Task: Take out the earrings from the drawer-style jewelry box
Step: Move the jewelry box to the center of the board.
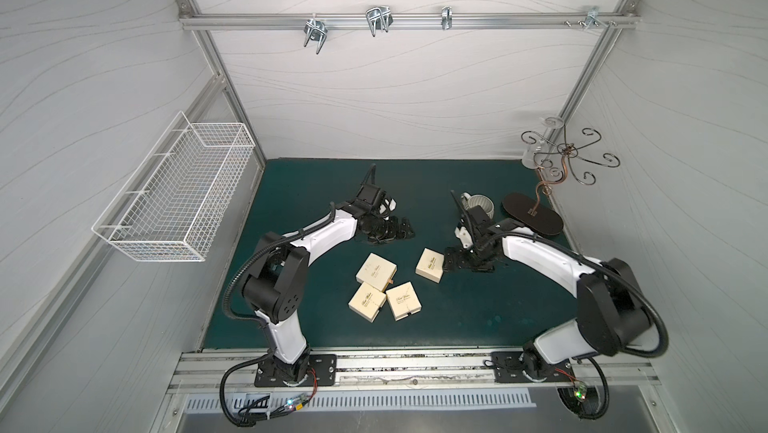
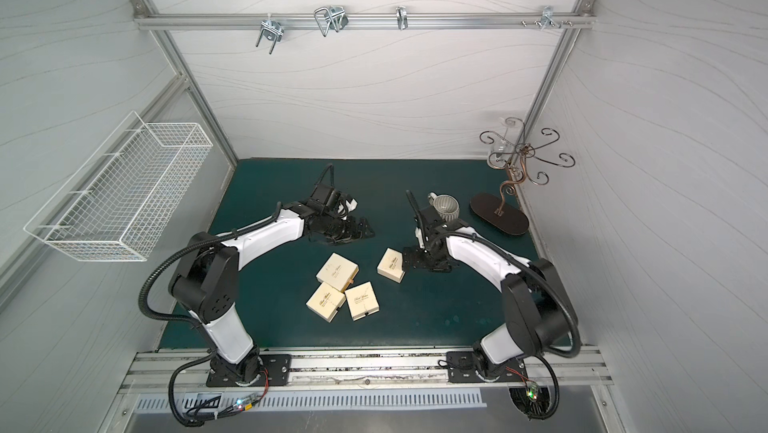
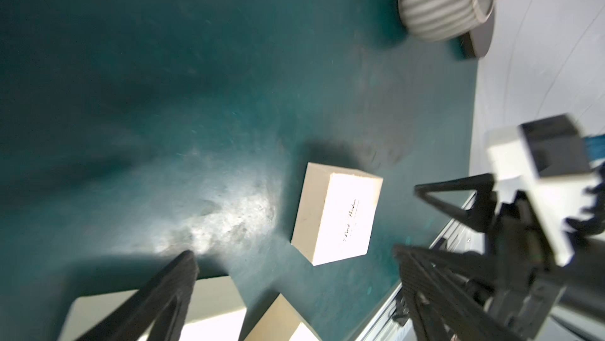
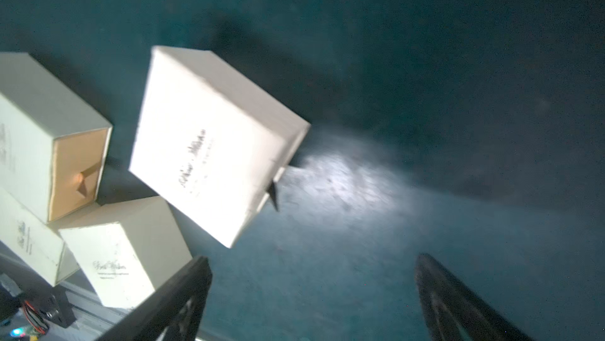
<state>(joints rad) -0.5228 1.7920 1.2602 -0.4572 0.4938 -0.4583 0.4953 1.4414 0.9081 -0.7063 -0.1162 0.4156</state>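
Left pincer (image 1: pixel 405 230) and right pincer (image 1: pixel 451 262): both spread wide, both empty.
In a top view my right one sits just beside a cream box (image 1: pixel 431 265), right of centre. Three other cream boxes (image 1: pixel 376 272) cluster at lower centre on the green worktop (image 1: pixel 291 186). I cannot see the earrings.
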